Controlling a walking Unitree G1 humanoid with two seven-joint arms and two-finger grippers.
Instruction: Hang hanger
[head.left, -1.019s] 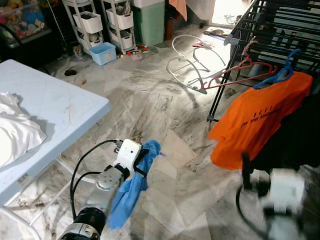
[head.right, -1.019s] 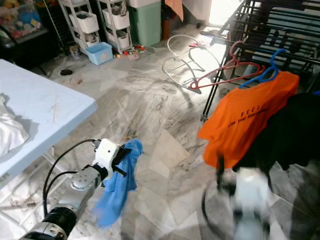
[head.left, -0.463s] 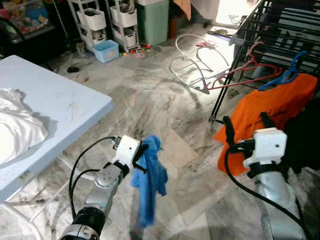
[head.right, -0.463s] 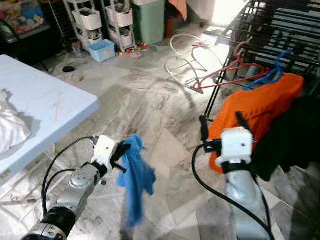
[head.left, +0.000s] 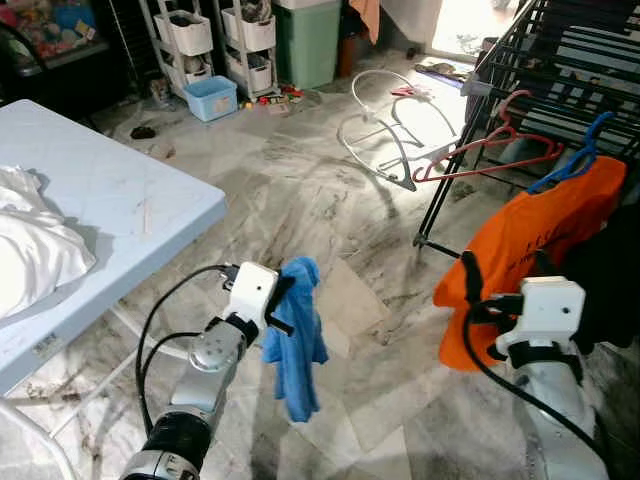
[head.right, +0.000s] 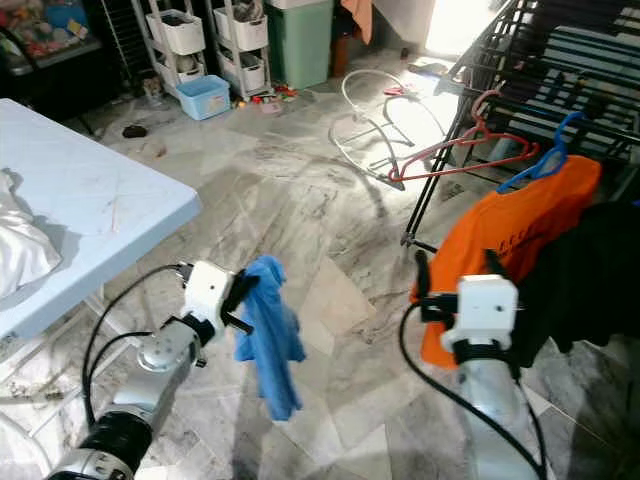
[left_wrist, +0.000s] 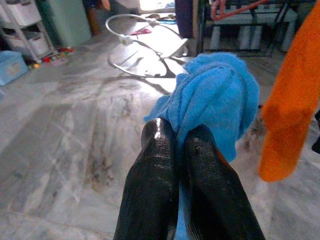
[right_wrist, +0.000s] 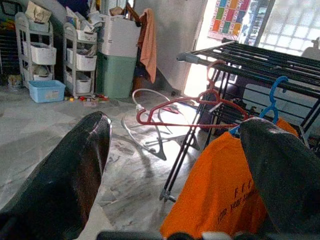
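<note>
Left claw (left_wrist: 176, 137) pinches blue cloth (head.left: 297, 335); right claw (right_wrist: 175, 150), spread, faces red hanger (right_wrist: 192, 107).

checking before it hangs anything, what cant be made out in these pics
- Lettering on the orange shirt: not fully readable in any view.
- Blue hanger: its shoulders are hidden inside the shirt.
- Drying rack: cut off by the eye views' right edge.
- Blue cloth: the pinched part is hidden by the left gripper, shut on it.
- Black garment: what it hangs on lies past the frame edge.
- Right gripper: open, empty.
</note>
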